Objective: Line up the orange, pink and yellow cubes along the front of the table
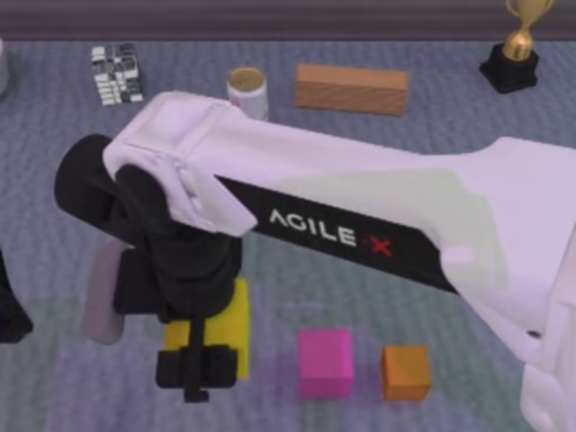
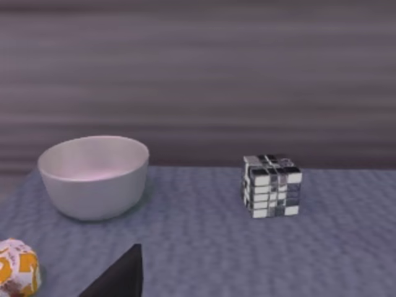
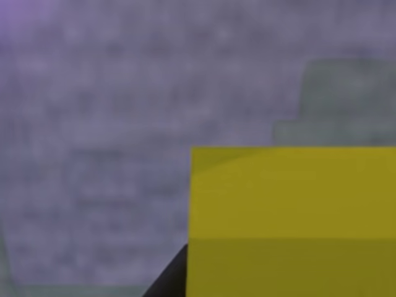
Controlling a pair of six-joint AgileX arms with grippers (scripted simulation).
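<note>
The yellow cube (image 1: 236,324) is held above the table's front, left of centre, half hidden under my right gripper (image 1: 193,364). That gripper is shut on it. In the right wrist view the yellow cube (image 3: 291,216) fills the lower right, and one dark finger (image 3: 173,278) presses against its side. The pink cube (image 1: 325,362) stands to its right, and the small orange cube (image 1: 405,372) right of that, both free on the greyish-purple table (image 1: 297,297). My left arm (image 1: 9,315) is parked at the left edge; only one finger (image 2: 120,275) of its open gripper shows.
Along the back stand a black-and-white patterned cube (image 1: 117,74), a white cup (image 1: 247,90), a long wooden block (image 1: 351,88) and a gold trophy (image 1: 517,49). The left wrist view adds a white bowl (image 2: 94,176) and an orange-patterned ball (image 2: 15,266).
</note>
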